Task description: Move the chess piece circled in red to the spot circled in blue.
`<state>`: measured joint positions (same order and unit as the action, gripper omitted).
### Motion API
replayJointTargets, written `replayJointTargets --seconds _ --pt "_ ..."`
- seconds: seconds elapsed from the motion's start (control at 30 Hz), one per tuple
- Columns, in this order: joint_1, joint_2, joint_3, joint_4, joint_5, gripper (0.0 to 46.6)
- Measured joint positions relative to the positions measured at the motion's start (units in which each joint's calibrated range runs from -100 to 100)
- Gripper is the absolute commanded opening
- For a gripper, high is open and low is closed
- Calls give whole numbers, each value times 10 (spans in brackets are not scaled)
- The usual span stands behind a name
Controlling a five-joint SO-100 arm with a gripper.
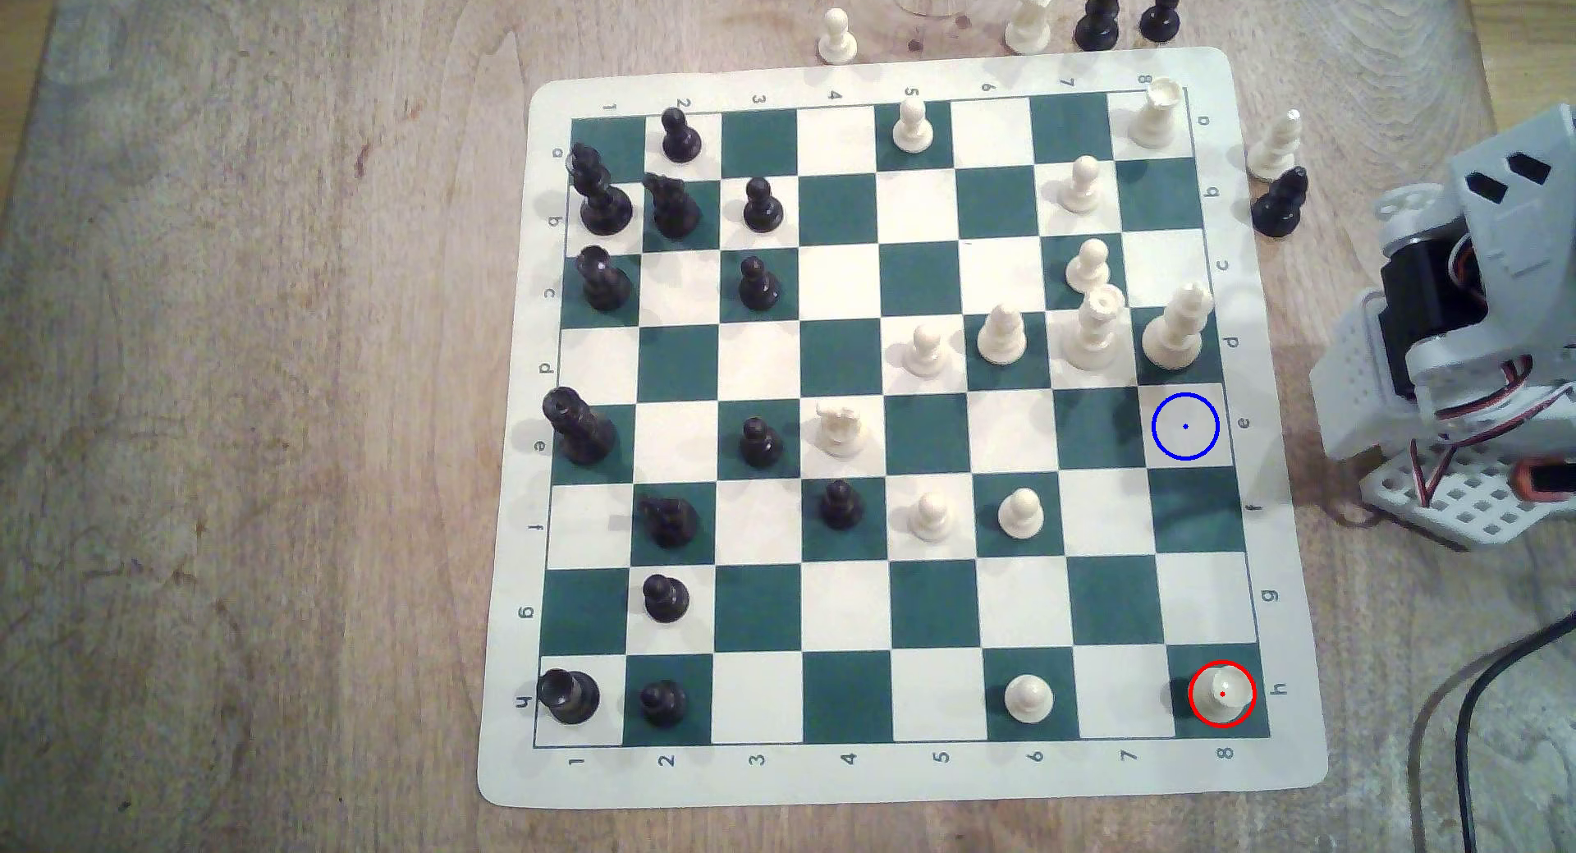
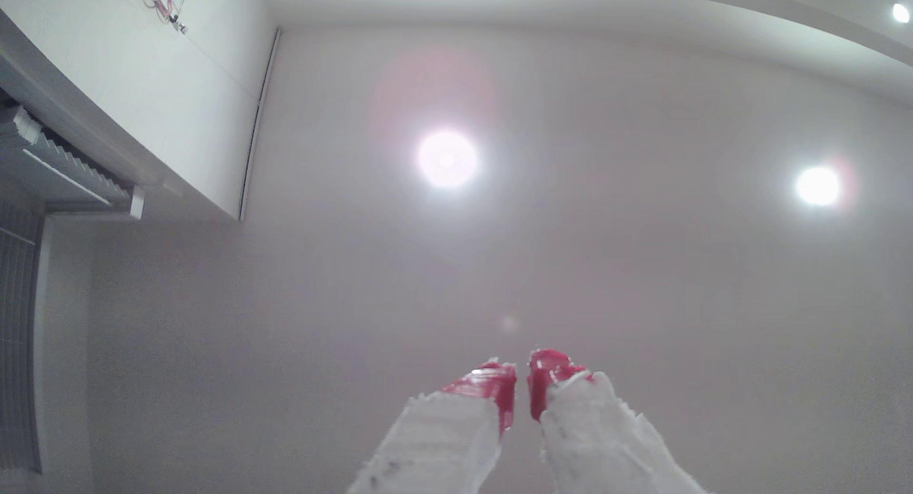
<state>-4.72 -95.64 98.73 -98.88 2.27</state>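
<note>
Chess piece [image 1: 1221, 693] on red-ringed corner square; gripper [image 2: 522, 375] nearly closed, empty, aimed at ceiling.

Your arm [image 1: 1467, 333] is built from white and pale grey printed plastic shells around black servo blocks, with red, black and white wires looping between the joints. Its base is a white plate pierced by a grid of square holes, with an orange part at the plate's 3 o'clock edge in the exterior view. Your end effector [image 2: 522, 375] has two rough white printed fingers [image 2: 444, 439], each capped with a glossy red tip.
</note>
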Motion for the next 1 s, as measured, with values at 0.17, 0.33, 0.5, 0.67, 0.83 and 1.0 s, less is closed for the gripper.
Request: replayJointTargets --seconds 0.17,0.33,0.5,0.67,0.83,1.0 --pt "3 0 0 0 0 19" --pt "22 0 0 66 2 19" --pt "36 1 0 192 2 19" --pt "49 1 -11 351 3 19" --pt "63 1 -82 578 3 19" --pt "69 0 -167 832 -9 19"
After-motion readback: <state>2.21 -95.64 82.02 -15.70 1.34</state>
